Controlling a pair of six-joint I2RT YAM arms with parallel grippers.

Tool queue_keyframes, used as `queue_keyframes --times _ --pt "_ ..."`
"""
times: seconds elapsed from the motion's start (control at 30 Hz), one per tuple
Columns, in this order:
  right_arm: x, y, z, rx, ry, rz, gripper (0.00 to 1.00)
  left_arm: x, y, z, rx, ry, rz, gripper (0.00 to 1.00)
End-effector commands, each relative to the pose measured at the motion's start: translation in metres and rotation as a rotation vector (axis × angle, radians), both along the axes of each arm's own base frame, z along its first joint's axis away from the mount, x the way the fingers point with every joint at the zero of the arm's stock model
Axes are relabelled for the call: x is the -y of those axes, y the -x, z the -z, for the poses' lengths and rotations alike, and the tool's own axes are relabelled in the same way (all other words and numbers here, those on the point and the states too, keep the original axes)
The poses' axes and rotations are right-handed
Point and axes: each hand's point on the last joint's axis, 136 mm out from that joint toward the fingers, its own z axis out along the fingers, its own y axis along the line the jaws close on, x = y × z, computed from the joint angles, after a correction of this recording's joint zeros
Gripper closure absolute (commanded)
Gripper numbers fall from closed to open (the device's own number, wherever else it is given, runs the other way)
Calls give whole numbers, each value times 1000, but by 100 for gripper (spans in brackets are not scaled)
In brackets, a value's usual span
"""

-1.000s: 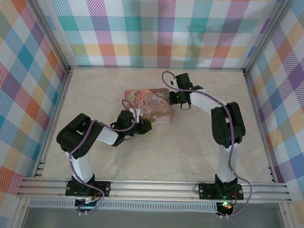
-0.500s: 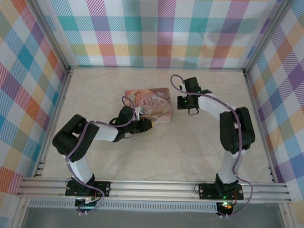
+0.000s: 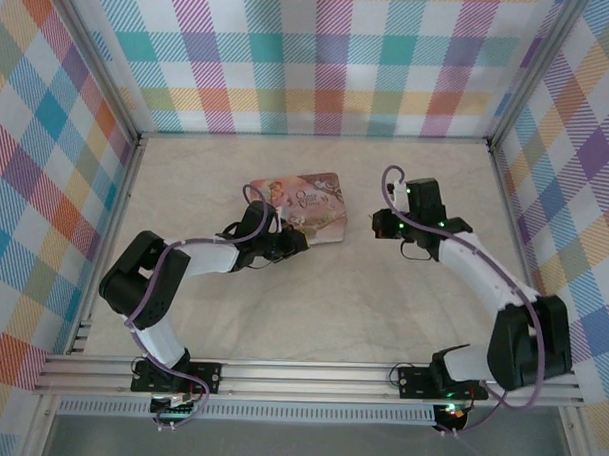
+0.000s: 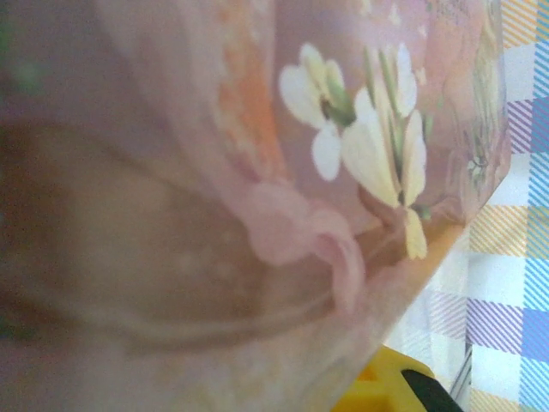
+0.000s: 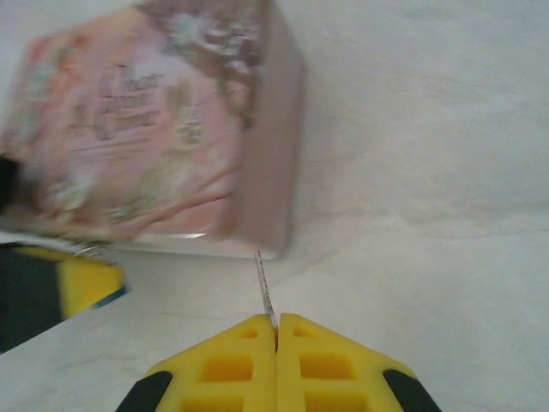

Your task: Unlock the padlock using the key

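We judge the task barely begun: the key is in hand, but nothing shows it in the lock.

The right gripper (image 5: pixel 276 322) has its yellow fingers pressed flat together on the key (image 5: pixel 266 287), whose thin metal blade sticks out ahead of the tips. The blade points at the near corner of the pink tin (image 3: pixel 303 208) and stops just short of it, apart from the wall.

The tin lies flat on the tabletop (image 3: pixel 332 309), a little left of the middle and nearer the far edge than the near one. The left gripper (image 3: pixel 287 244) sits against the tin's near edge with its jaws almost together. Its wrist view is pressed so close to the tin that we cannot tell what it pinches, if anything.

The padlock we cannot make out with certainty. In the right wrist view there is only a small blurred silvery glint at the tin's near edge, just beside the left gripper's finger, and we take the padlock to be there.

What remains, as we see it, is carrying the key across to the lock, seating the blade, turning it and freeing the shackle.
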Motion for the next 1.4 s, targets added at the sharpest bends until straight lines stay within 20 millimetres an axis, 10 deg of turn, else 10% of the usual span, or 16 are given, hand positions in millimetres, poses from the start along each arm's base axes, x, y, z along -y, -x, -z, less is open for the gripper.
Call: queue_keyframes --times 0.0,0.43,1.37 --pt "-22 19 -32 55 -170 -108 100 13 -8 -36 50 71 2 88" --pt "-39 62 -66 80 -457 -185 100 19 -13 -49 36 134 -26 88" --pt "-86 58 19 -154 -696 -65 100 27 -16 -67 55 220 -18 88"
